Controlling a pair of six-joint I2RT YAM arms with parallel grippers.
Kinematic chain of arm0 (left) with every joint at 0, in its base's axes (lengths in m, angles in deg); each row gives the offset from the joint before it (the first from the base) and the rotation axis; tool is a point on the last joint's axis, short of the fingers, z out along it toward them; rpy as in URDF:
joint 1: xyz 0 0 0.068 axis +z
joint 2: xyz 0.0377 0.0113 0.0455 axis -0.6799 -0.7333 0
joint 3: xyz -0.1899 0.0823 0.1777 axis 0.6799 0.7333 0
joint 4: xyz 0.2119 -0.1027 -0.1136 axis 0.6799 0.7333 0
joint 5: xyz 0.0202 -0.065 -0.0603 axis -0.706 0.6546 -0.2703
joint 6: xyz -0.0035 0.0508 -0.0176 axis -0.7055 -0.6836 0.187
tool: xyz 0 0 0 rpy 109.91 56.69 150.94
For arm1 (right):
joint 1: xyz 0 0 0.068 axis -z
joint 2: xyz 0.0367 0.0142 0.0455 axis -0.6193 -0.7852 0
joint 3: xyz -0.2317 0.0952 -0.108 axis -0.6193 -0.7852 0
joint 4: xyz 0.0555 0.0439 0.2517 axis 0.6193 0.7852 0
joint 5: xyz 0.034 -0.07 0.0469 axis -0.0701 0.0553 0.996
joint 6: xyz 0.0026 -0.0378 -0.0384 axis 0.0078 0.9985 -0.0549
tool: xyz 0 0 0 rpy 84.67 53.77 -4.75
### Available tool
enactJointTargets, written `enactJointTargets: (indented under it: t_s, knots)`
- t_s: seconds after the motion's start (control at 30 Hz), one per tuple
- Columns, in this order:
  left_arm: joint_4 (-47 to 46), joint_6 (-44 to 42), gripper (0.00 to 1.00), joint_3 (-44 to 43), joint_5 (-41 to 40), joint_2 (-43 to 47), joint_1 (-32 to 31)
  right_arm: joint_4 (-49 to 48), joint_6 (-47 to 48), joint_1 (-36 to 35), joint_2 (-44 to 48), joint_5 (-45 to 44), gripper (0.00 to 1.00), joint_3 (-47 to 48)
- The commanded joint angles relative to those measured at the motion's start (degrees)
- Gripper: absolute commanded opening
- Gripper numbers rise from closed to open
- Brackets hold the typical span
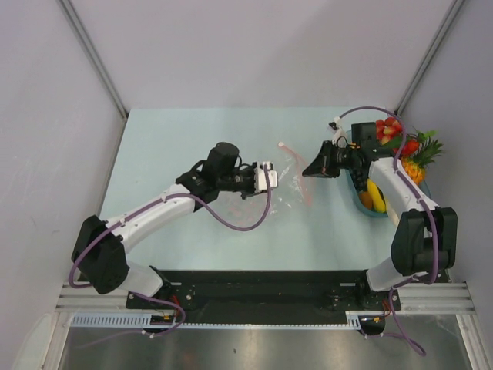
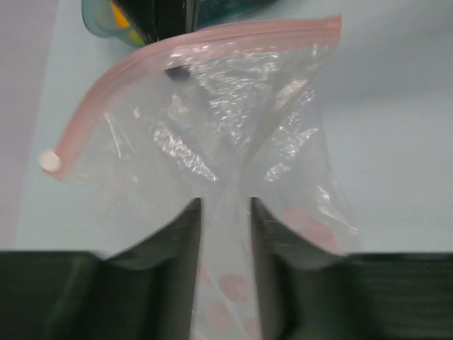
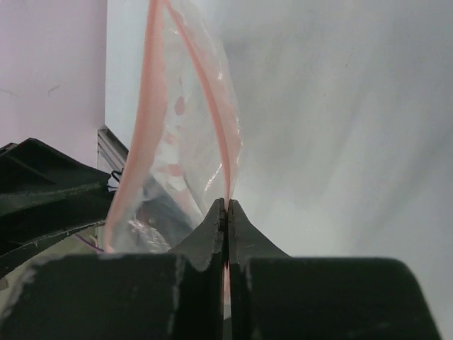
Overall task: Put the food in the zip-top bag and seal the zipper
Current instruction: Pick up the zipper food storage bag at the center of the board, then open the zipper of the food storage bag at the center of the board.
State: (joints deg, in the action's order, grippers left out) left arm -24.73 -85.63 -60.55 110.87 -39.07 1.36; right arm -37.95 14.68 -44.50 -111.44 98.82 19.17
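The clear zip-top bag (image 1: 291,182) hangs stretched between my two grippers above the middle of the table. My left gripper (image 1: 267,177) is partly open around the bag's lower part, and crinkled plastic with pink marks (image 2: 233,120) bunches between its fingers (image 2: 187,234). My right gripper (image 1: 312,168) is shut on the pink-red zipper strip (image 3: 210,106). The bag's mouth gapes open, with the other strip (image 3: 141,106) bowed away. The zipper (image 2: 212,39) arcs across the left wrist view to a white end piece (image 2: 49,161). The bag looks empty. The food (image 1: 387,129) lies in the bowl at right.
A teal bowl (image 1: 375,213) stands at the right edge beside the right arm. It holds strawberries, a banana (image 1: 376,194), an orange piece (image 1: 414,169) and green leaves (image 1: 427,150). Grey walls enclose the table on three sides.
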Motion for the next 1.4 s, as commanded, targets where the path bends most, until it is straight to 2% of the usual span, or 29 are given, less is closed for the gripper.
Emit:
enactJointTargets:
  t_s: [0.0, 0.07, 0.13, 0.23, 0.27, 0.33, 0.43, 0.5, 0.63, 1.0, 1.1, 1.13, 1.2, 1.23, 1.27, 1.37]
  knots:
    - [3.8, 24.8, 0.64, -9.7, -3.2, 2.5, 4.2, -3.3, -1.1, -1.1, 6.0, -6.0, 0.0, 3.6]
    - [9.6, 37.0, 0.73, -13.6, -10.1, 2.0, 4.6, -4.9, -1.8, -3.5, 9.3, -8.8, 0.0, 3.3]
    - [14.0, 44.8, 0.77, -19.5, -11.1, 0.6, 4.7, -6.7, -3.1, -6.9, 12.3, -13.3, 0.0, 2.4]
    - [17.9, 54.6, 0.78, -23.1, -14.4, 0.1, 4.7, -8.1, -4.2, -11.9, 14.7, -19.8, 0.0, 2.3]
    - [18.9, 56.2, 0.82, -24.2, -14.5, 0.0, 4.7, -8.6, -5.4, -12.9, 15.1, -22.6, 0.0, 2.4]
    - [19.8, 60.7, 0.85, -25.4, -15.5, -0.4, 4.6, -9.3, -6.0, -15.6, 15.7, -25.1, 0.0, 2.9]
    - [22.1, 63.8, 0.87, -27.8, -16.2, -1.3, 4.4, -10.0, -7.0, -18.0, 15.9, -29.0, 0.0, 3.2]
    - [23.8, 63.9, 0.86, -28.8, -19.7, -1.8, 3.1, -10.5, -7.7, -18.8, 15.8, -30.0, 0.0, 3.1]
    - [27.1, 64.3, 0.8, -28.9, -23.7, -3.2, 1.7, -11.1, -8.0, -19.5, 15.7, -30.1, 0.0, 3.2]
    - [25.1, 65.7, 0.75, -28.4, -26.0, -2.8, 1.0, -12.4, -7.7, -23.4, 14.9, -31.5, 0.0, 3.9]
    - [25.5, 64.3, 0.65, -28.8, -26.5, -3.6, 1.0, -12.9, -7.8, -23.7, 14.5, -31.1, 0.0, 4.5]
    - [26.4, 63.7, 0.46, -28.8, -26.8, -3.6, 1.0, -13.0, -7.8, -23.7, 14.3, -30.9, 0.0, 4.7]
    - [26.8, 62.6, 0.22, -28.5, -26.5, -2.8, 1.8, -12.7, -7.1, -23.7, 14.1, -30.8, 0.0, 5.4]
    - [27.2, 62.1, 0.04, -28.2, -26.3, -1.2, 2.3, -12.5, -7.0, -23.4, 13.8, -30.8, 0.0, 5.5]
    - [27.7, 61.6, 0.0, -28.1, -26.3, -0.3, 2.8, -12.1, -6.8, -23.0, 13.7, -30.6, 0.0, 5.4]
    - [29.8, 58.4, 0.0, -28.8, -25.7, 3.8, 3.1, -11.7, -5.6, -20.9, 12.3, -29.6, 0.0, 4.5]
